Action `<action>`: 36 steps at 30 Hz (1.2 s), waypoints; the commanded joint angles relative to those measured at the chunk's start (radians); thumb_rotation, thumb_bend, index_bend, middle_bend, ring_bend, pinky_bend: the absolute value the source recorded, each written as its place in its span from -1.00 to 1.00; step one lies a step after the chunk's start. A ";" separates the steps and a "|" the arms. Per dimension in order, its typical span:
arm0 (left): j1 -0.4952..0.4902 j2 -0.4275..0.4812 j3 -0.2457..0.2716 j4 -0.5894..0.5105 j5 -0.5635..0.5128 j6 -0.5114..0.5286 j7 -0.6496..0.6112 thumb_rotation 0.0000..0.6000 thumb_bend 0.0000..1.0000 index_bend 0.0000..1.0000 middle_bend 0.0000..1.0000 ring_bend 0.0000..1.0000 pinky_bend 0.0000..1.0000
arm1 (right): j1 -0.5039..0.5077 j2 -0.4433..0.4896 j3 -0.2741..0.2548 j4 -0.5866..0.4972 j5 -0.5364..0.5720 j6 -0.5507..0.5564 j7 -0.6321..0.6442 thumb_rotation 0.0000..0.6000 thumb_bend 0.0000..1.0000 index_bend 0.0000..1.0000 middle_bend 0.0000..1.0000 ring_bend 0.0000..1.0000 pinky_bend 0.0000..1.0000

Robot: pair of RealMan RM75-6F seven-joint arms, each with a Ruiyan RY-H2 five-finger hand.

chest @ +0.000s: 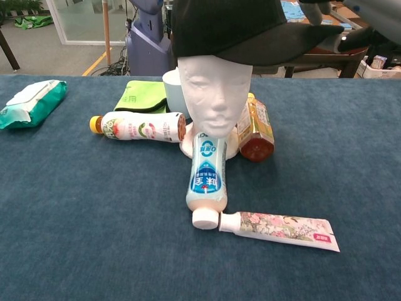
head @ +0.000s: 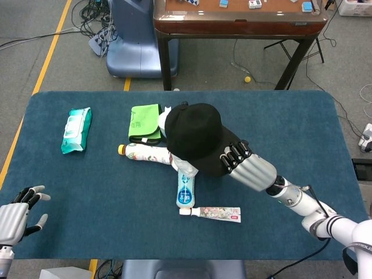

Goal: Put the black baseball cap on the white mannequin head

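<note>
Looking down from the head view, I see my right hand [head: 251,168] gripping the brim of the black baseball cap [head: 195,136], which covers the white mannequin head [head: 187,168]. My left hand [head: 16,214] hangs open at 8 o'clock. In the chest view, the cap [chest: 241,28] sits on the mannequin head [chest: 214,94], brim toward 3 o'clock.

Grey floor [head: 52,52] with a yellow line [head: 49,49]; a brown wooden table [head: 238,23] stands beyond the blue-covered desk [head: 87,192].
</note>
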 commanded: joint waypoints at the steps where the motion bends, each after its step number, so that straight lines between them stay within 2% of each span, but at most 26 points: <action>1: -0.001 0.002 0.003 -0.002 0.002 -0.005 0.004 1.00 -0.39 -0.26 -0.58 -0.70 -0.24 | -0.026 -0.005 -0.016 -0.003 -0.018 0.007 -0.004 1.00 0.25 0.48 0.30 -0.02 0.15; 5: -0.002 0.005 0.003 -0.003 -0.005 -0.011 0.003 1.00 -0.39 -0.26 -0.58 -0.70 -0.24 | -0.065 -0.020 -0.036 0.008 -0.037 0.014 -0.002 1.00 0.24 0.48 0.30 -0.02 0.15; 10: -0.004 0.005 0.004 -0.005 -0.007 -0.015 0.005 1.00 -0.39 -0.26 -0.58 -0.70 -0.24 | -0.098 -0.048 -0.034 0.046 -0.025 -0.004 0.018 1.00 0.24 0.48 0.30 -0.02 0.15; 21: -0.004 0.005 0.004 -0.005 -0.011 -0.017 0.002 1.00 -0.39 -0.26 -0.58 -0.70 -0.24 | -0.081 -0.135 0.033 0.159 0.018 -0.049 0.079 1.00 0.22 0.48 0.30 -0.02 0.15; 29: -0.005 0.005 0.006 -0.006 -0.008 -0.018 0.004 1.00 -0.39 -0.26 -0.58 -0.70 -0.24 | -0.035 -0.182 0.071 0.161 0.017 -0.061 0.089 1.00 0.22 0.48 0.30 -0.02 0.15; 36: -0.003 0.010 0.006 -0.008 -0.007 -0.014 -0.002 1.00 -0.39 -0.26 -0.58 -0.70 -0.24 | -0.039 -0.202 0.049 0.131 -0.015 -0.050 0.083 1.00 0.22 0.48 0.30 -0.02 0.15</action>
